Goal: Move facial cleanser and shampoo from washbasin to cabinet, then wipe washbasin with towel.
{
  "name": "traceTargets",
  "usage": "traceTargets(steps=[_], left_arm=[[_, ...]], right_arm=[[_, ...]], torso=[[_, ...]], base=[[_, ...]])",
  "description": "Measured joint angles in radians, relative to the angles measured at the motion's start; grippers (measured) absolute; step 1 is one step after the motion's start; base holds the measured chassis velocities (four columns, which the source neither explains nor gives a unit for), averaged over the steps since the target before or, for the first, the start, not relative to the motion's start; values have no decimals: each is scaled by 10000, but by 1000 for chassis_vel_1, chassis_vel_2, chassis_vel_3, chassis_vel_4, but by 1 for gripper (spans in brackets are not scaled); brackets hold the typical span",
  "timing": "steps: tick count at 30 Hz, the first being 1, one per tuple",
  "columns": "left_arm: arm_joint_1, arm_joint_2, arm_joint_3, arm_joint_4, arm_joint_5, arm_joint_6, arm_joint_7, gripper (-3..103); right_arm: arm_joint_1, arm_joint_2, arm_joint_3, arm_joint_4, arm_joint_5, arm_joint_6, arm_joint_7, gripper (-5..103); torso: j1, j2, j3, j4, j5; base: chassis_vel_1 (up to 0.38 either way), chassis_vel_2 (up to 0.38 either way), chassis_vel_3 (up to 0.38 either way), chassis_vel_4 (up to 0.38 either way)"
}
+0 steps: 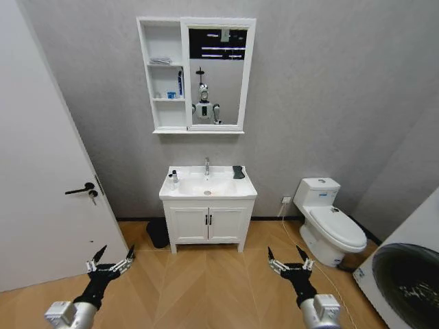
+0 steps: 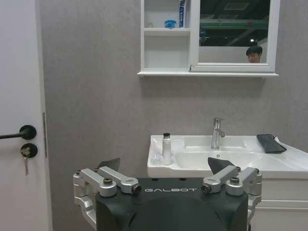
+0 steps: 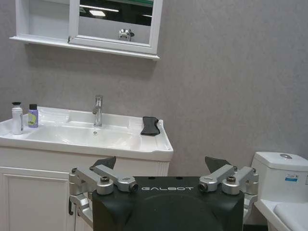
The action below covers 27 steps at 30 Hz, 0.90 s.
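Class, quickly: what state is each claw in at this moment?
Left claw: open, holding nothing, well above the floor short of the washbasin.
Right claw: open, holding nothing, at the same height.

**Around the room**

Before me a grey wall (image 1: 329,89) rises above a wood floor (image 1: 206,281) laid in a herringbone pattern. To my left stands a white door (image 1: 34,205) with a black handle (image 1: 81,188), and a key (image 2: 25,153) hangs in the lock below it. A white vanity (image 1: 208,223) with two doors stands against the wall, and a dark bin (image 1: 158,233) sits on the floor just beside it. A white toilet (image 1: 329,223) stands to my right. A washing machine (image 1: 405,274) fills the near right corner, its dark round door facing me.
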Motion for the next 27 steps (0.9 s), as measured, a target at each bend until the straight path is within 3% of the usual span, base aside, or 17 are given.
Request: traceTargets(steps=[20,23,27], left_arm=[[-108,-203,67,-34,133,80,-8,100],[-128,-225,78,-29,148,104,-10,100],[-167,-308,124,-10,209,135,-13,100]], right_arm=[[-38,-12,-37,-250,-22,177,-108,100],[-40,-6,-37,-299,-41,207,-145,100],[-59,8,-39,-334,-53,229,-154,100]], torso=[[3,-2,1,0,-3],[-1,-1,1,1,10],[0,-1,0,0,-2]], base=[[-299,295,305,-307],[-313,329,313,-309],[-308,310,320,-308]])
